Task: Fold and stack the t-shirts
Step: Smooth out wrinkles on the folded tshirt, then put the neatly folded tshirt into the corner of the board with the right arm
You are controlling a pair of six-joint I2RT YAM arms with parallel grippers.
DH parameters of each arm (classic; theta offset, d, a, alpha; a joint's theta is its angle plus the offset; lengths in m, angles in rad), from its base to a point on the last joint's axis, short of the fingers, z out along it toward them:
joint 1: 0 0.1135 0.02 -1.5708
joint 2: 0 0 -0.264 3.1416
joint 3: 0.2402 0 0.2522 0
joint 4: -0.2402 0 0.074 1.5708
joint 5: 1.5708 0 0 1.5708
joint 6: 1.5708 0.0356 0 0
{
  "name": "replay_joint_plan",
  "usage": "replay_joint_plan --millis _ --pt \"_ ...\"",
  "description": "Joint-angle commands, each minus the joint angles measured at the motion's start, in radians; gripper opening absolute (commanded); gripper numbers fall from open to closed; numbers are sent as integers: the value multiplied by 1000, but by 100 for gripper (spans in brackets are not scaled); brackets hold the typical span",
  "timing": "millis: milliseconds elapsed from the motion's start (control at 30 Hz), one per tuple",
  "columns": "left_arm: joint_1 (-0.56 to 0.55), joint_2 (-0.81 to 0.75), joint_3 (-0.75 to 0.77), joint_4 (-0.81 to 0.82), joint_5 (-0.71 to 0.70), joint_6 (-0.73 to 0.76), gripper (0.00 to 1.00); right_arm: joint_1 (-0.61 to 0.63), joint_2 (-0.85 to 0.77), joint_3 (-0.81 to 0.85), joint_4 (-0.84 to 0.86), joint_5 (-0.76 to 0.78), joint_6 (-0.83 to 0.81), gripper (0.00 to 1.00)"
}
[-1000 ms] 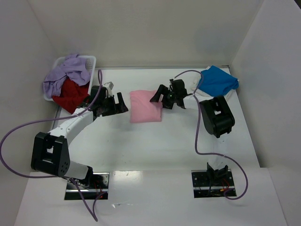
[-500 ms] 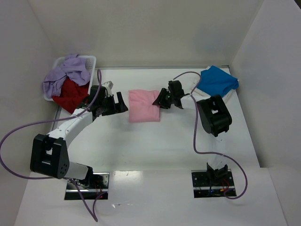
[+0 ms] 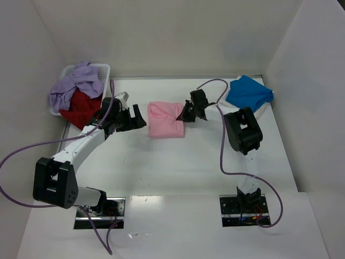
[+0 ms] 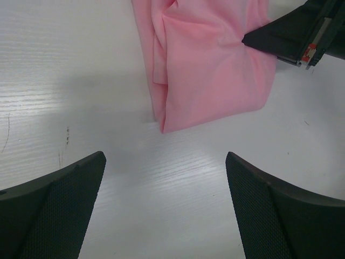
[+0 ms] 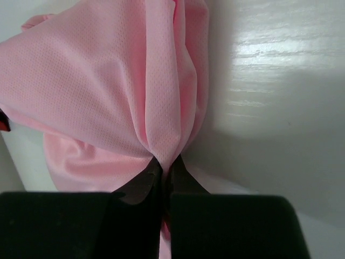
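Right claw [image 5: 163,166] pinches the pink t-shirt [image 4: 210,70]; left claw [image 4: 165,162] gapes nearby.

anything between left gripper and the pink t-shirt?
Nothing, just bare table between the left gripper and the pink t-shirt; the left wrist view shows it best.

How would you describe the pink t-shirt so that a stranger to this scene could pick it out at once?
On the white table, look at the middle of its far half. The pink t-shirt lies there folded, its right edge pinched by the right gripper. It is the only pink cloth; the blue t-shirt lies in the far right corner.
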Motion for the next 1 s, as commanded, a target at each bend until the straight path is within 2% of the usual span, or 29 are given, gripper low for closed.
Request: replay_joint_plan --millis 0,167,333,500,800,833,900,967 --pt "2 -51 -8 17 -2 18 100 9 9 87 -102 136 -63 0" --pt "2 -71 -8 8 -2 18 100 -2 9 248 -217 196 -113 0" --pt "2 -71 -8 8 -2 27 100 -13 9 328 -320 311 -165 0" --pt "2 -71 -8 8 7 27 100 -13 9 325 -369 388 -175 0" --pt "2 -44 -8 8 25 36 100 -13 41 248 -354 379 -143 0" --pt "2 -34 -8 8 25 36 100 -13 41 236 -343 370 -132 8" --pt "2 -34 -8 8 35 36 100 -13 32 197 -307 361 -132 13" --pt "2 -25 3 -1 35 36 100 -22 11 161 -279 345 -123 30"
